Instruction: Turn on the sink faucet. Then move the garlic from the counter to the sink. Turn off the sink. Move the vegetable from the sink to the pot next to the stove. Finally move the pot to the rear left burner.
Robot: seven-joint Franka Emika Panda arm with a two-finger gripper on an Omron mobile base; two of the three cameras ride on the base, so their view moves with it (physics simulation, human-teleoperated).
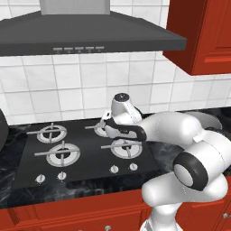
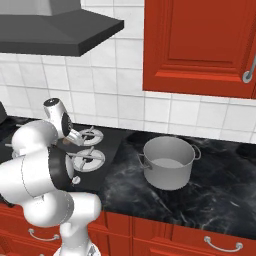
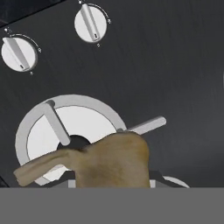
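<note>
garlic (image 3: 114,159) apparently gripped, above stove (image 3: 166,65)

The glossy black marble counter (image 2: 220,200) runs across the lower half of both base views above red cabinet fronts (image 2: 165,242), carrying the flat black stove (image 1: 85,158) at centre left and, at centre right of the right base view, the upright grey pot (image 2: 168,162).
</note>
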